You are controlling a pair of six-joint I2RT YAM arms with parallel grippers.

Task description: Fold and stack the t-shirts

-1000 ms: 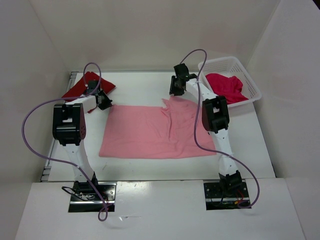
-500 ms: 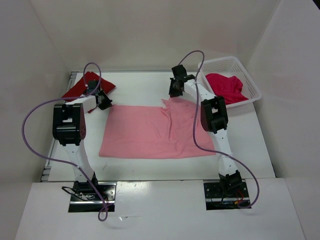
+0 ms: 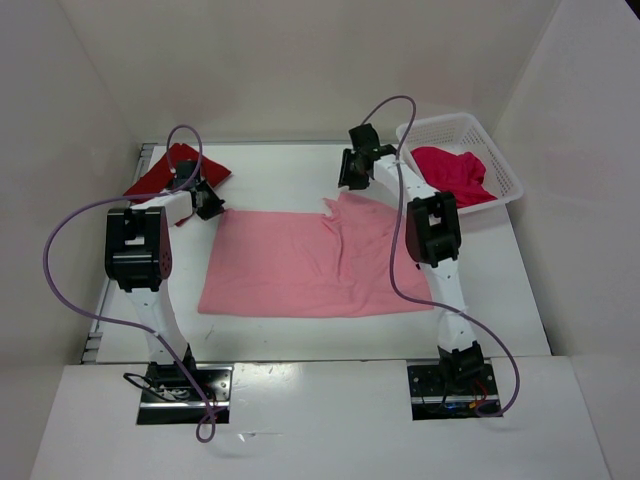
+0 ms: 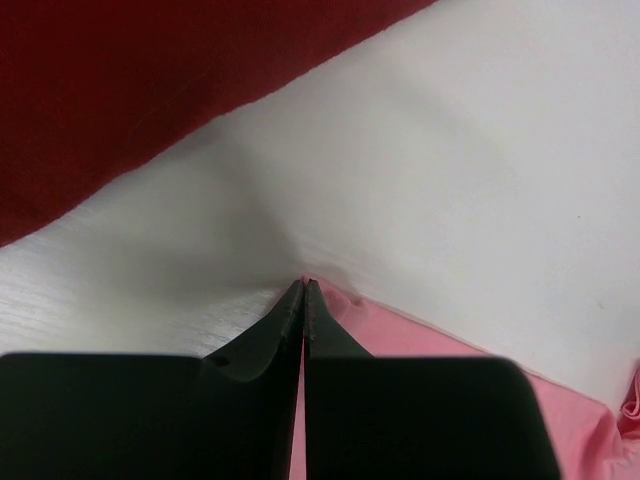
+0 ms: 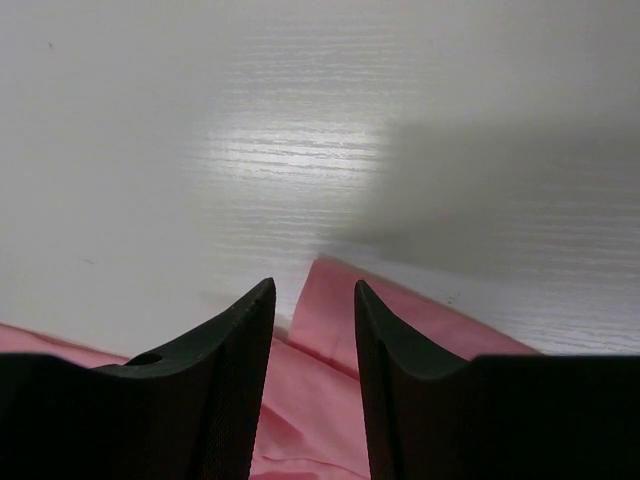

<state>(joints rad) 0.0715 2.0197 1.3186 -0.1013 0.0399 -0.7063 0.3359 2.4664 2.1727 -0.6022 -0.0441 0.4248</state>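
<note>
Pink t-shirt (image 3: 300, 265) flat | left gripper (image 4: 304, 288) pinching its corner at fingertips | right gripper (image 5: 312, 288) spread, another corner between jaws

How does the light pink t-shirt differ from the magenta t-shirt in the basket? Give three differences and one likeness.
The light pink t-shirt lies spread flat on the table; the magenta t-shirt sits crumpled in the white basket. Pink is pale, magenta deep. The left gripper pinches the pink shirt's far corner, the right gripper stands open at another; neither touches the magenta one. Both are plain cloth.
</note>
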